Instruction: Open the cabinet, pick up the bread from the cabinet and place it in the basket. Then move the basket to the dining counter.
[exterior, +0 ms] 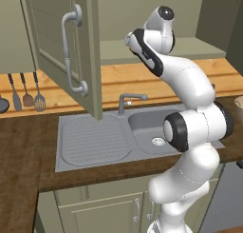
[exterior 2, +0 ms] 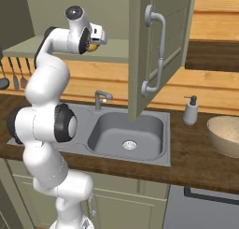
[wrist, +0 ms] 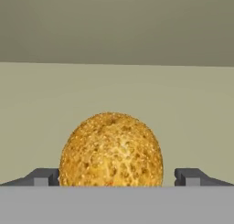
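The cabinet stands open, its sage-green door swung out over the sink. The bread, a round golden-orange bun, lies on the cabinet's pale shelf, straight ahead and close in the hand view. My gripper is open and straddles the bun; the left fingertip is at its side and the right one is a small gap away. From the right base view, the gripper is up at shelf height with a bit of the bread showing below it. The beige basket rests on the worktop, far right.
A grey steel sink with a faucet lies under the open door. A soap dispenser stands between the sink and the basket. Kitchen utensils hang on the wall at the left. The open door's handle juts out beside the arm.
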Robot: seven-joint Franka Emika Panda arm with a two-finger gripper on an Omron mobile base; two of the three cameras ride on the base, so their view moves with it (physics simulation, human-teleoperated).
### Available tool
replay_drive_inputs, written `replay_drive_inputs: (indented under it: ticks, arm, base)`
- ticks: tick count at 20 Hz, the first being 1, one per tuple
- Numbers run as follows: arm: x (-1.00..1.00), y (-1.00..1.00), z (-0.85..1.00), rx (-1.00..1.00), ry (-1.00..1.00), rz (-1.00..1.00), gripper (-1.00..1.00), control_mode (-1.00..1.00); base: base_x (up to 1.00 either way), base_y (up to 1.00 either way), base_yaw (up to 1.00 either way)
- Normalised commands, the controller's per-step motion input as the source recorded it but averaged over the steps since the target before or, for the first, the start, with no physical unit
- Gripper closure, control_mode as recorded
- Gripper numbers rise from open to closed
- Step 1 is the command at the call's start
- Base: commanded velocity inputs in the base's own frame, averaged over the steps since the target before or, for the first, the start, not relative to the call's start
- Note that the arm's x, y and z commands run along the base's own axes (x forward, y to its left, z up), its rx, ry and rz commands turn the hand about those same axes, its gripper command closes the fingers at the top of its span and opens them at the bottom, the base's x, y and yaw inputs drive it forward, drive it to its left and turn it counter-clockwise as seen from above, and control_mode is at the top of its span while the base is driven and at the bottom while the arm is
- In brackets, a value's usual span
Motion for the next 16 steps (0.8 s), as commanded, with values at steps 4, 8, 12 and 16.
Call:
replay_drive_inputs:
  ticks: [4, 8, 12, 16]
  arm:
    - [0.33, 0.04, -0.08, 0.00, 0.00, 0.00, -1.00, -1.00]
    - [0.16, 0.09, -0.18, 0.00, 0.00, 0.00, -1.00, -1.00]
    - [0.00, 0.04, -0.37, 0.00, 0.03, 0.00, 1.00, -1.00]
    - [-0.32, 0.00, -0.31, 0.00, 0.00, 0.00, 1.00, -1.00]
  base:
    - [0.00, 0.00, 0.00]
    - [0.00, 0.00, 0.00]
    - [0.00, 0.00, 0.00]
    - [0.00, 0.00, 0.00]
